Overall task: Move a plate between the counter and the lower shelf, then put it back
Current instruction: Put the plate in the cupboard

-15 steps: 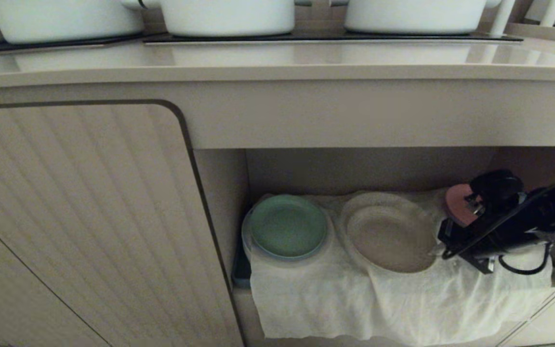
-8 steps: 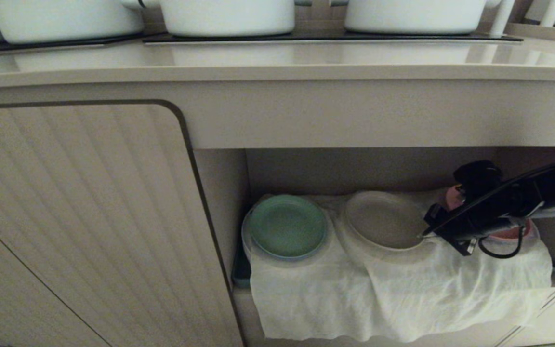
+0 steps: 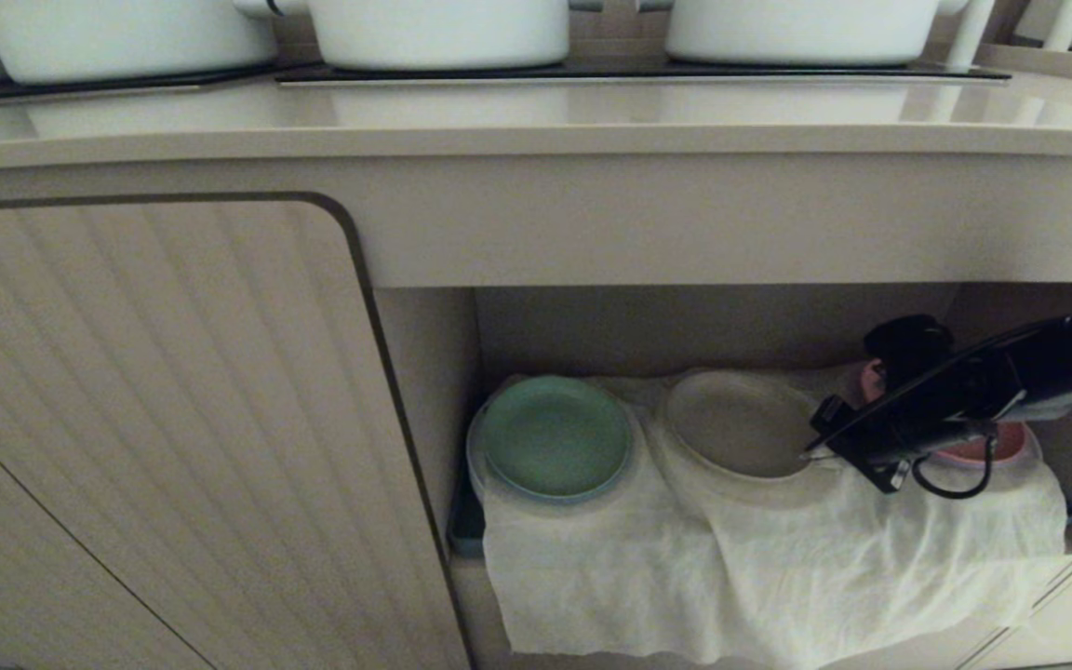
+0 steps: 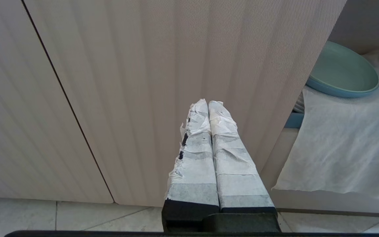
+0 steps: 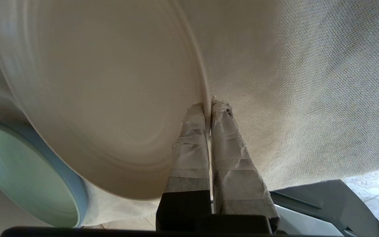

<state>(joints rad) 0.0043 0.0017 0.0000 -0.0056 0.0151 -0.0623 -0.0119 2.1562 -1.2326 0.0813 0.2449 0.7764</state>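
Plate (image 3: 739, 423) lower onto cloth (image 3: 778, 568); right gripper (image 3: 810, 453) clamped

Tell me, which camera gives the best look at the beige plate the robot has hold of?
The head view: it shows the whole plate on the white cloth, pinched at its edge by the right gripper. The right wrist view shows it close but cropped. The left wrist view catches only a sliver.

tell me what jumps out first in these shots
The black right end effector reaches into the lower shelf, shut on the rim of the cream plate lying on the white cloth. Left of it sits a green plate; white pots line the counter above.
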